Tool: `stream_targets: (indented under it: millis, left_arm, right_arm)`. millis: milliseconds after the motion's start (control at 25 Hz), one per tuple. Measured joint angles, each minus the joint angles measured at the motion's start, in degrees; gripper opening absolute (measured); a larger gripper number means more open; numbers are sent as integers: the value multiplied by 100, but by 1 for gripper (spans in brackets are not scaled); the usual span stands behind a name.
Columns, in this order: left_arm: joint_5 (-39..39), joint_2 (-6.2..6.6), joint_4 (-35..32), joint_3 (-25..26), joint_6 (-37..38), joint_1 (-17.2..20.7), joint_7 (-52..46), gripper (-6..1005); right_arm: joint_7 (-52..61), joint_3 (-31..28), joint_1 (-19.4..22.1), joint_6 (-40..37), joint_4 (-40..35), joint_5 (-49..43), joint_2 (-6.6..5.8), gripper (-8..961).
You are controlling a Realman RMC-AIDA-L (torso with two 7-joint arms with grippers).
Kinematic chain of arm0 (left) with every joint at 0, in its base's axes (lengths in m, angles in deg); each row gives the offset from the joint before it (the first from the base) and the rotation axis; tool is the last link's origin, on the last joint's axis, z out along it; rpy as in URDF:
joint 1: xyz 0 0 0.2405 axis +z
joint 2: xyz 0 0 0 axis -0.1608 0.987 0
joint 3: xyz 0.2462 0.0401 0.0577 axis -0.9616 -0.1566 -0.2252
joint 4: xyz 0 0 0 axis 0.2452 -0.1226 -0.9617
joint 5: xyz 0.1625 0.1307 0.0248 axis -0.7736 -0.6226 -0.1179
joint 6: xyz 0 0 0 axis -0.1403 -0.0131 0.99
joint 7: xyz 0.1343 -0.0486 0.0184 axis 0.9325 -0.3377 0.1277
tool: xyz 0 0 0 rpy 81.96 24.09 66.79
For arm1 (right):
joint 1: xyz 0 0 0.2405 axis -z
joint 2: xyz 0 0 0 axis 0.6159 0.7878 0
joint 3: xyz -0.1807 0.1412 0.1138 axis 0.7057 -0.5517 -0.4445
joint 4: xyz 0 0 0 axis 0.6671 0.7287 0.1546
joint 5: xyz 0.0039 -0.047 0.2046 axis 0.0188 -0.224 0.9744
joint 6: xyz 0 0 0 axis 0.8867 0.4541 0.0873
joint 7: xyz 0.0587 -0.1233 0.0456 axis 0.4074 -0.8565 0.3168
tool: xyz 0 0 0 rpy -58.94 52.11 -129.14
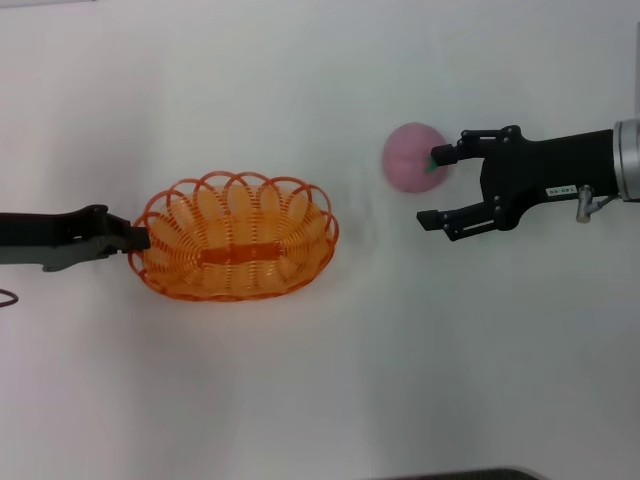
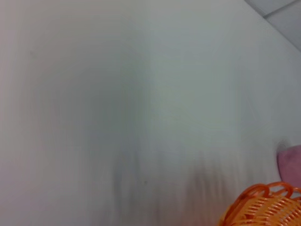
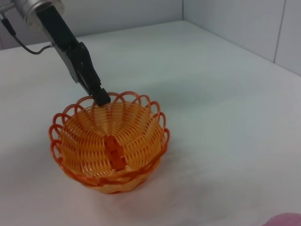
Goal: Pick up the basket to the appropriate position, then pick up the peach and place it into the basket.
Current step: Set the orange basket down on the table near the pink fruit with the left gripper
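Observation:
The orange basket (image 1: 235, 240) sits left of the table's middle. My left gripper (image 1: 138, 238) is shut on the rim at its left end; the right wrist view shows those fingertips (image 3: 101, 99) pinching the scalloped rim of the basket (image 3: 110, 146). The pink peach (image 1: 410, 157) lies to the right of the basket. My right gripper (image 1: 430, 188) is open beside it, with the upper fingertip over the peach's near right edge and the lower finger clear of it. An edge of the peach shows in the right wrist view (image 3: 284, 220) and in the left wrist view (image 2: 291, 162), beyond the basket (image 2: 263, 207).
The white table (image 1: 320, 400) is bare around the basket and the peach. A dark edge shows at the front of the table (image 1: 470, 474). A wall rises behind the table in the right wrist view (image 3: 235, 19).

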Motion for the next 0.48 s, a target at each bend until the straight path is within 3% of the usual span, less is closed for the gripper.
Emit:
stream_targets:
  millis: [480]
  left_arm:
    - [71, -6, -14, -17, -79, 101, 17, 55]
  right_arm:
    - [-8, 14, -21, 40, 5, 0, 12, 929]
